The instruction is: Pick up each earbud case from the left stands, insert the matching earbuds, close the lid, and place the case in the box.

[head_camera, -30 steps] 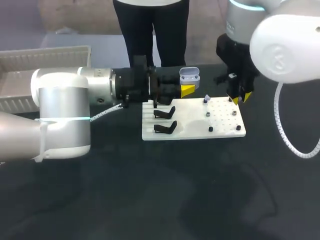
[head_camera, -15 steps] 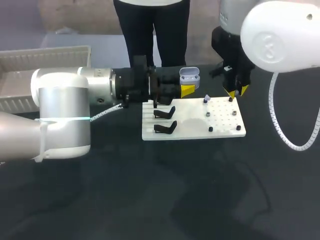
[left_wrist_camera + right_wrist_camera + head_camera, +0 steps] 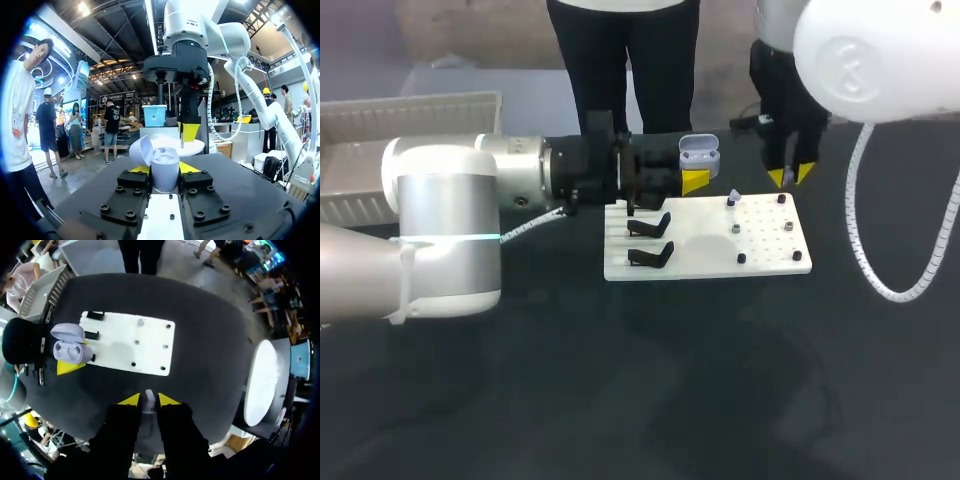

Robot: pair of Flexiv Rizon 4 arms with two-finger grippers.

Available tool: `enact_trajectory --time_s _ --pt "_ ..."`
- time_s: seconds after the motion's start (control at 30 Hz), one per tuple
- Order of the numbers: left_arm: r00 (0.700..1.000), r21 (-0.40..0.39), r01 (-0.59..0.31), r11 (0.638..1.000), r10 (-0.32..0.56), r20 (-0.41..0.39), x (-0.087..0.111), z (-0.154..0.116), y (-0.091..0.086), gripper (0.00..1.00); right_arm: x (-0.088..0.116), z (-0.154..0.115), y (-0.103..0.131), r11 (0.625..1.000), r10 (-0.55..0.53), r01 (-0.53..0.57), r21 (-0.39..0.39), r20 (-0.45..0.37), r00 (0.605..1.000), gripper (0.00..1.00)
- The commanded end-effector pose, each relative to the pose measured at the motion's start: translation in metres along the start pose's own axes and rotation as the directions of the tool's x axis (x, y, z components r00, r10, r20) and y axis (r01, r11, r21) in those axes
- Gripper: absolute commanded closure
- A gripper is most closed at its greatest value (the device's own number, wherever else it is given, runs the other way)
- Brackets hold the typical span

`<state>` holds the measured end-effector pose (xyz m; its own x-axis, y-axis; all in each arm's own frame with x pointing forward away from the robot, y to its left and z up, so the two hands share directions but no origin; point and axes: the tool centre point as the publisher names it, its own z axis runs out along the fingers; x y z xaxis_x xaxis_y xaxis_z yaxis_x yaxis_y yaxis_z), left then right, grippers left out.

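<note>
Left claw [image 3: 694,180] holds the open earbud case [image 3: 698,154] over the white board [image 3: 705,250]; right claw [image 3: 790,176] hangs near its far corner.

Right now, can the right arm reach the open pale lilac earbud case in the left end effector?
Probably yes: the pale lilac earbud case sits lid-open, and nothing stands between it and the raised right end effector, shut on a small white earbud.

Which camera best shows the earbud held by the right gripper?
The right wrist view: the earbud shows plainly, pinched between the yellow tips of the right gripper. The left wrist view shows only a thin sliver below those tips; in the head view it is just a small pale piece between the tips.
</note>
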<state>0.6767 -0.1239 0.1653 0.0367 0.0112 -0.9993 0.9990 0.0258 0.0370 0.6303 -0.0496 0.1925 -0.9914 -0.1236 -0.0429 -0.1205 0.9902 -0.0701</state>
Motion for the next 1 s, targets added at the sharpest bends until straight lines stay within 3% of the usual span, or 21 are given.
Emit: enact_trajectory --time_s 0.03,0.13,0.27,0.4,0.43,0.47,1.0 --pt "1.000 -0.005 -0.004 1.000 0.004 0.005 0.001 0.000 -0.001 1.00 0.001 -0.011 0.006 0.877 0.481 -0.481 0.002 0.010 0.877 1.00" --pt "1.000 -0.005 -0.004 1.000 0.004 0.005 0.001 0.000 -0.001 1.00 0.004 -0.015 0.011 0.842 0.539 -0.539 0.004 0.018 0.842 1.00" --pt "1.000 -0.005 -0.004 1.000 0.004 0.005 0.001 0.000 -0.001 1.00 0.006 -0.020 0.020 0.807 0.586 -0.586 0.078 0.021 0.810 1.00" --pt "1.000 -0.005 -0.004 1.000 0.004 0.005 0.001 0.000 -0.001 1.00 0.006 -0.025 0.029 0.828 0.558 -0.557 0.066 0.005 0.830 1.00" --pt "1.000 -0.005 -0.004 1.000 0.004 0.005 0.001 0.000 -0.001 1.00 0.006 -0.026 0.030 0.801 0.595 -0.592 0.090 -0.008 0.804 1.00" --pt "1.000 -0.005 -0.004 1.000 0.004 0.005 0.001 0.000 -0.001 1.00 0.007 -0.028 0.032 0.826 0.561 -0.559 0.072 0.004 0.828 1.00" --pt "1.000 -0.005 -0.004 1.000 0.004 0.005 0.001 0.000 -0.001 1.00 0.007 -0.028 0.032 0.826 0.561 -0.559 0.072 0.004 0.828 1.00"
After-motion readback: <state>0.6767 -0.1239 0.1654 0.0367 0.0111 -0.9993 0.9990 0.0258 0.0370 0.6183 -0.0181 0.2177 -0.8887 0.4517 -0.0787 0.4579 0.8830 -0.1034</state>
